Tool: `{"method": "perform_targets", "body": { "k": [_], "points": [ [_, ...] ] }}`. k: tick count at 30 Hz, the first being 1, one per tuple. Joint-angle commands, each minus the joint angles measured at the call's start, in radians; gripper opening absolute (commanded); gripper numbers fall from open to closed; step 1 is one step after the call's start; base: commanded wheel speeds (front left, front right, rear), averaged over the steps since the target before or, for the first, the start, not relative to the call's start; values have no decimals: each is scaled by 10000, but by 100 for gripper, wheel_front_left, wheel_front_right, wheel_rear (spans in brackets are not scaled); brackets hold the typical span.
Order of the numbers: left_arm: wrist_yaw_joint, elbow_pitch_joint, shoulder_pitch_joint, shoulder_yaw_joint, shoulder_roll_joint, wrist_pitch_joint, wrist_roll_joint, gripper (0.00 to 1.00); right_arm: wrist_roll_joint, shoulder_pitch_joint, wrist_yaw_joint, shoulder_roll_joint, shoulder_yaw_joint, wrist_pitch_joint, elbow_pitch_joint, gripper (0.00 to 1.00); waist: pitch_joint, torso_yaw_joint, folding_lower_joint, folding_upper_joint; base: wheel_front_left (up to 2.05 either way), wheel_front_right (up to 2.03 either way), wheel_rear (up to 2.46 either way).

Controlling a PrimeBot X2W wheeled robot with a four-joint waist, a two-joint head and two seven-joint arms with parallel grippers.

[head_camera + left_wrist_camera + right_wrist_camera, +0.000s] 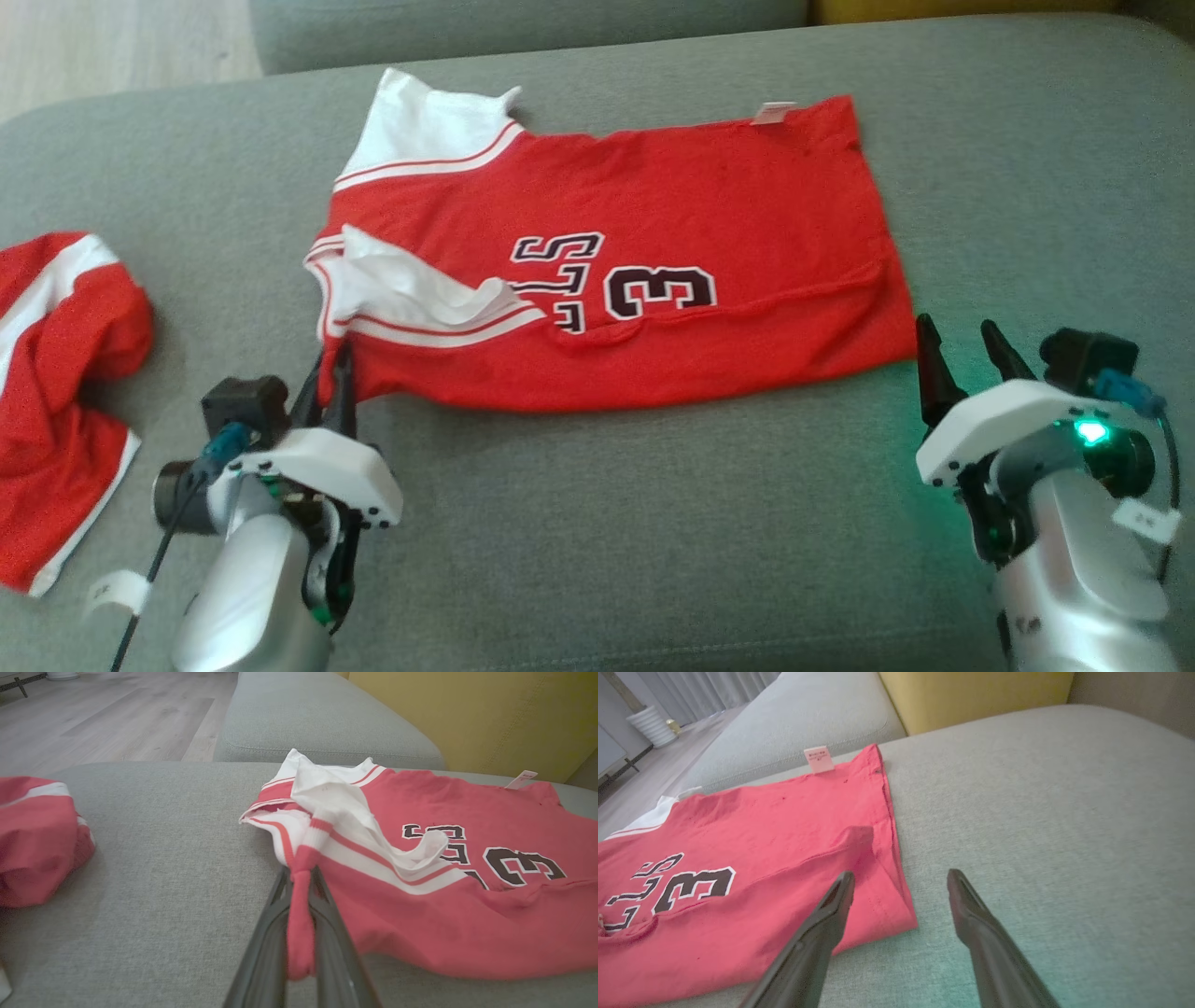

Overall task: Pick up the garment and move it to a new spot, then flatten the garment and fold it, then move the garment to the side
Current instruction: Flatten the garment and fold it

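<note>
The garment (653, 271) is a red jersey with white sleeves and dark lettering, lying folded on the grey sofa cushion. My left gripper (334, 366) is shut on its near left corner; in the left wrist view a strip of red cloth (299, 914) is pinched between the two dark fingers. My right gripper (962, 347) stands open just off the garment's near right corner (901, 914), with one fingertip (843, 884) over the cloth edge and the other over bare cushion.
A second red and white garment (56, 392) lies bunched at the far left of the cushion (653, 523). Another grey cushion (317, 723) and a yellow one (467, 714) stand behind. Wooden floor (107, 714) lies beyond the sofa.
</note>
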Motion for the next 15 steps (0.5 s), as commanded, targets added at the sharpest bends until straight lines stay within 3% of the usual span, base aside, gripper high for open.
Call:
{"method": "perform_targets", "body": {
  "k": [1,13,14,15],
  "points": [
    [-38,-452,-217,220,161,-135,35,0,96,-591,40,28,140,151,16,100,95,179,0,-1,0,0,0],
    [-84,-1083,-162,-155,100,42,36,0,-391,-2244,40,30,-451,976,2748,100,477,689,0,-1,0,0,0],
    [-71,-1074,-170,-146,117,45,24,0,-390,-2332,40,31,-398,1014,2864,82,481,686,0,-1,0,0,0],
    [-57,-1064,-178,-132,135,45,9,0,-374,-2418,40,16,-360,1006,2946,38,481,677,0,-1,0,0,0]
  ]
}}
